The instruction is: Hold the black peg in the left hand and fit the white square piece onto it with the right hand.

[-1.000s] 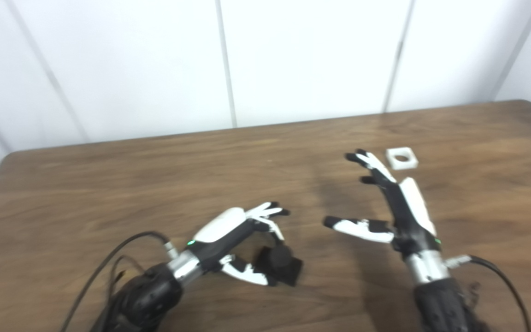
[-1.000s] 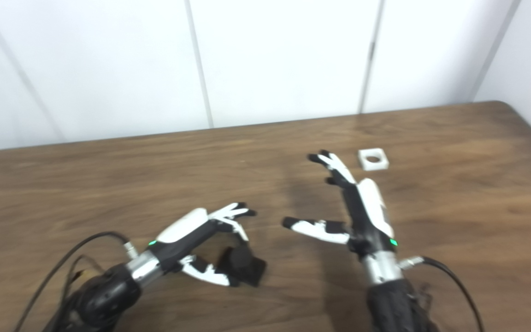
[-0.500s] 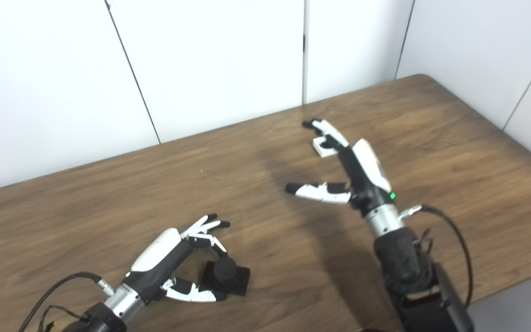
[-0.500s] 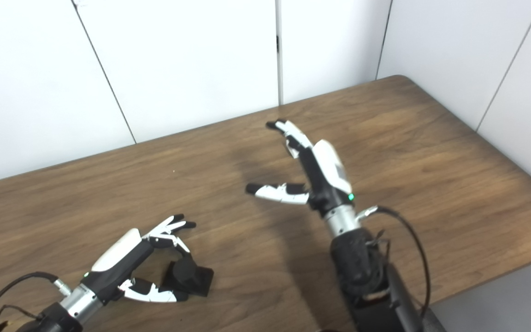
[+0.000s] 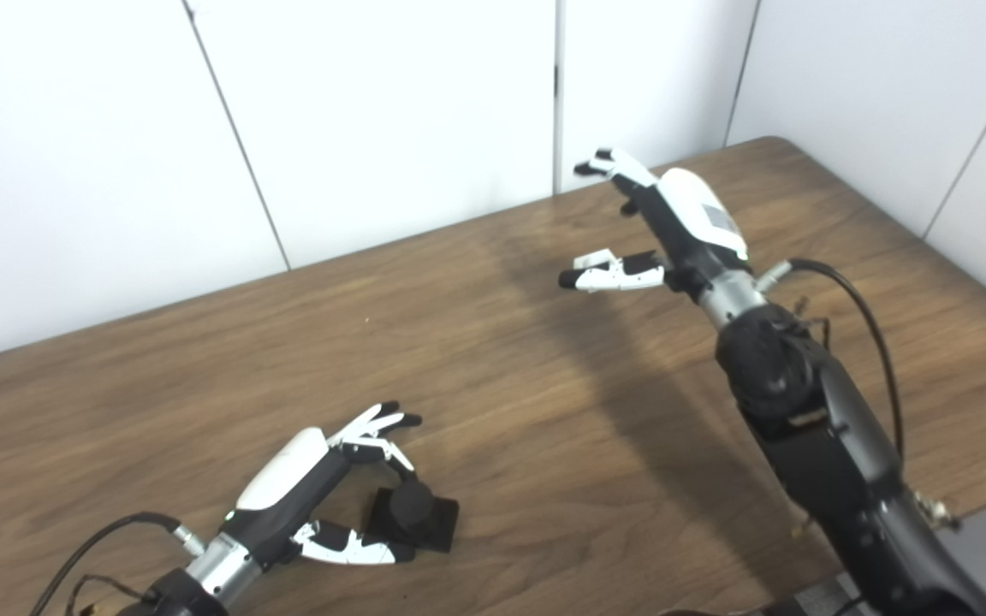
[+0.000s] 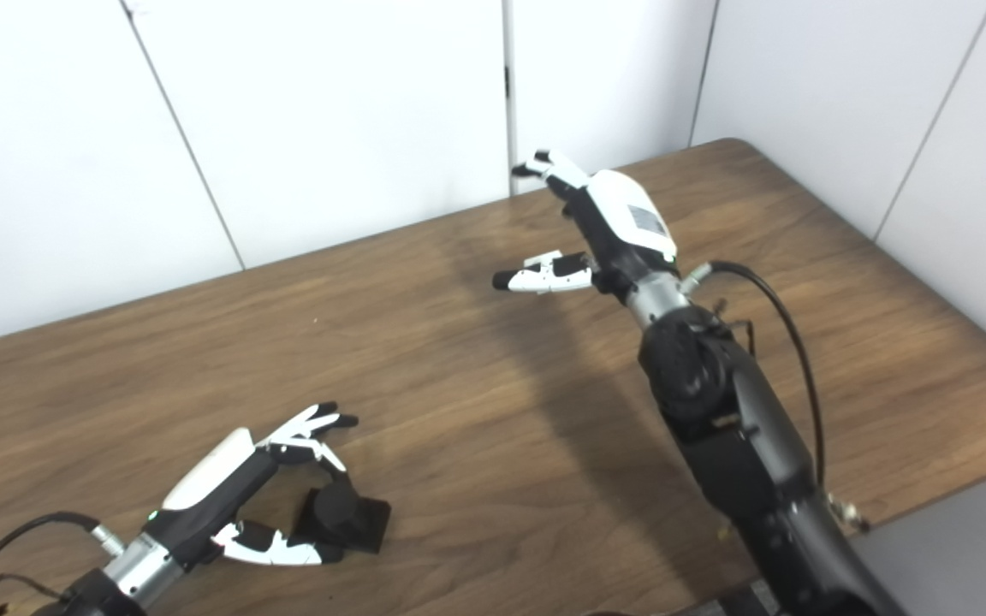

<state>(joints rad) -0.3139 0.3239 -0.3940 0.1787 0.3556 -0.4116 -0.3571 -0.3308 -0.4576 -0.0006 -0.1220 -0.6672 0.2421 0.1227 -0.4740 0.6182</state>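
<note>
A: Surroundings? Anything blocking the view?

B: Brown wooden table (image 5: 159,359), white panelled wall (image 5: 373,111) behind and along the right side. Black cables trail from both wrists. The right forearm cuts across the right part of the table top; its shadow falls in a dark band across the middle.

A: Black peg?

B: Black peg (image 5: 412,506) stands upright on its square black base, near the front edge, left of centre. The left robot hand (image 5: 322,488) is curled around it: thumb low along the near side of the base, fingertips arched over the far side. The fingers look spread, not closed; contact can't be confirmed. Base sits flat on the table.

A: White square piece?

B: Mostly hidden. A small white edge (image 5: 593,257) shows just behind the thumb of the right robot hand (image 5: 656,222), far back near the wall.

A: Right robot hand state?

B: Fingers extended toward the wall, thumb out to the left, spread wide, gripping nothing. It hovers over the piece's spot.
</note>
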